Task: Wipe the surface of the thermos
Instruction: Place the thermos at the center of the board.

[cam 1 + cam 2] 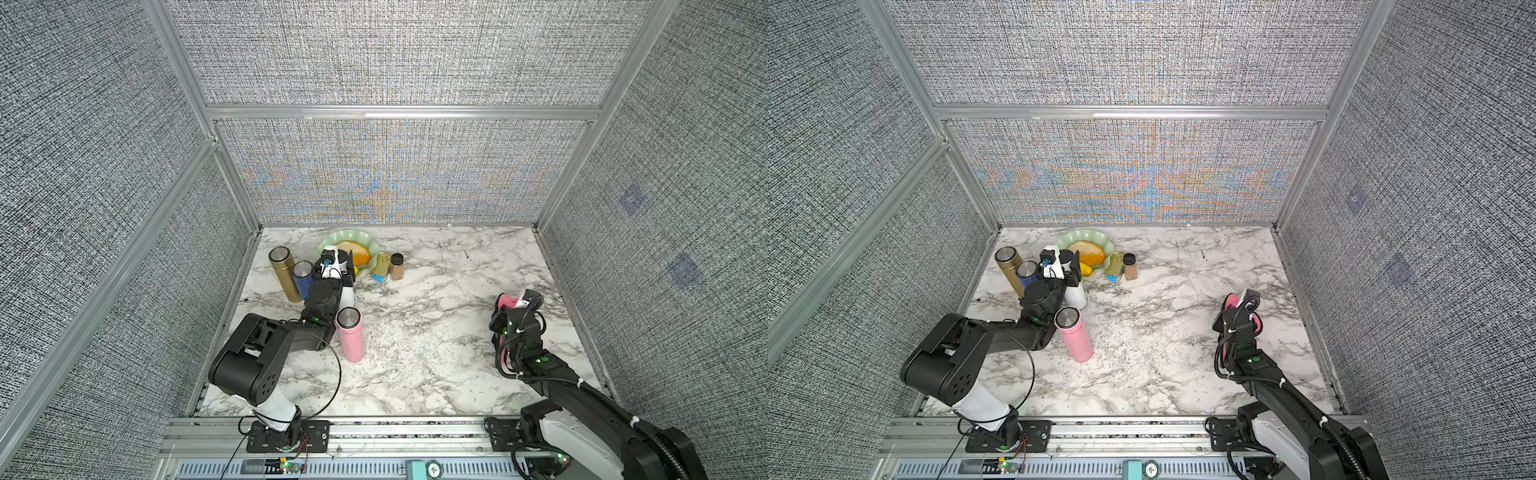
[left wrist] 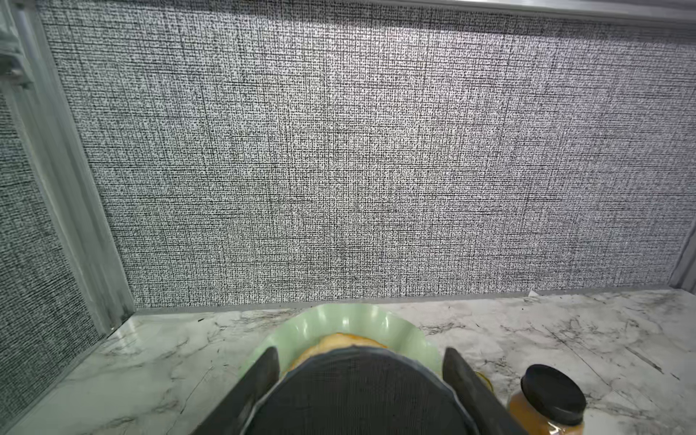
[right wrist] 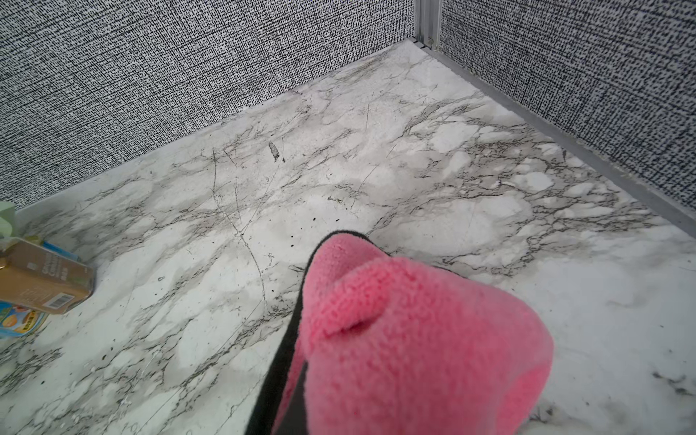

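- The white thermos (image 1: 348, 293) stands back left on the table (image 1: 415, 332). A blue thermos (image 1: 302, 276) and a gold thermos (image 1: 284, 272) are on its left, a pink thermos (image 1: 351, 336) in front, a plate (image 1: 332, 240) just behind, and a carton (image 1: 380, 269) and jar (image 1: 397, 267) to its right.
- It has a white body and a dark lid (image 2: 361, 399); the left arm (image 1: 291, 332) hides most of it.
- It is upright, long axis vertical, lid up.
- The left gripper (image 2: 361, 376) is clamped on its top. The right gripper (image 1: 511, 301), well apart, pinches a pink cloth (image 3: 414, 339).

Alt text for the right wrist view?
A pink fleece cloth with a black edge fills the foreground above a grey-veined white marble tabletop. A tan jar sits at the picture's edge, and grey woven walls meet in the far corner.
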Controlling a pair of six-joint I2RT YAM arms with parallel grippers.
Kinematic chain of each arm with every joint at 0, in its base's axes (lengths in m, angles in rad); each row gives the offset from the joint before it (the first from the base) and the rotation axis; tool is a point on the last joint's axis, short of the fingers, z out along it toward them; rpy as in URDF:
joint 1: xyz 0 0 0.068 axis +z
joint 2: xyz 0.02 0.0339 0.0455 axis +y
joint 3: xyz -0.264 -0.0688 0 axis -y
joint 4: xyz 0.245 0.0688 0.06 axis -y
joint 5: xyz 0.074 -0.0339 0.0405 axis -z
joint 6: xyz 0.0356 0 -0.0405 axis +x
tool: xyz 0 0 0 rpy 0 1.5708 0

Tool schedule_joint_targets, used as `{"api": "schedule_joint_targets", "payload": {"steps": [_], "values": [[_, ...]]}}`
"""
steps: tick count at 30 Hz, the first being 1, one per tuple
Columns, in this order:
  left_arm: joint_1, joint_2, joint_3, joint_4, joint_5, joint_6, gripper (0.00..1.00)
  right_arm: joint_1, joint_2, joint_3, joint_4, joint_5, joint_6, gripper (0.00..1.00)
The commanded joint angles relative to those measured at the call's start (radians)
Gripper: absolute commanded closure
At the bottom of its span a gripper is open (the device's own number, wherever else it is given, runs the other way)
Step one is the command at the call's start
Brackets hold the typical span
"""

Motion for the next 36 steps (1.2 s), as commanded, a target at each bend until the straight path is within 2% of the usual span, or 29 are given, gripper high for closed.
{"api": "schedule_joint_targets", "payload": {"steps": [1,2,5,11,21,26,29,31,33,36], "values": [[0.002,0.016,-0.035,0.1,-0.004,-0.009,0.04,-0.001,-0.001,0.006,0.005,0.002,0.011,1.0],[0.002,0.021,-0.044,0.122,-0.033,-0.023,0.01,-0.002,0.0,0.005,0.005,0.003,0.011,1.0],[0.002,0.028,-0.048,0.135,-0.078,-0.027,0.02,-0.003,0.002,0.008,0.004,0.003,0.012,1.0],[0.002,-0.008,-0.057,0.112,-0.054,-0.016,0.01,-0.004,-0.007,0.001,0.002,0.002,0.014,1.0],[0.001,-0.167,0.073,-0.188,0.05,-0.028,0.01,-0.006,-0.008,0.001,0.003,-0.004,0.014,1.0],[0.0,-0.283,0.093,-0.316,0.018,-0.078,0.01,-0.008,-0.007,0.002,0.004,-0.009,0.014,1.0],[0.001,-0.399,0.146,-0.555,-0.137,-0.2,0.01,-0.009,-0.007,0.001,0.004,-0.013,0.012,1.0],[0.001,-0.468,0.205,-0.779,-0.324,-0.342,0.01,-0.01,-0.007,-0.001,0.006,-0.016,0.011,1.0],[0.002,-0.512,0.303,-1.12,-0.536,-0.577,0.01,-0.01,-0.007,0.0,0.006,-0.02,0.011,1.0],[0.001,-0.534,0.449,-1.626,-0.651,-0.937,0.01,-0.01,-0.008,-0.002,0.009,-0.023,0.009,1.0]]}}
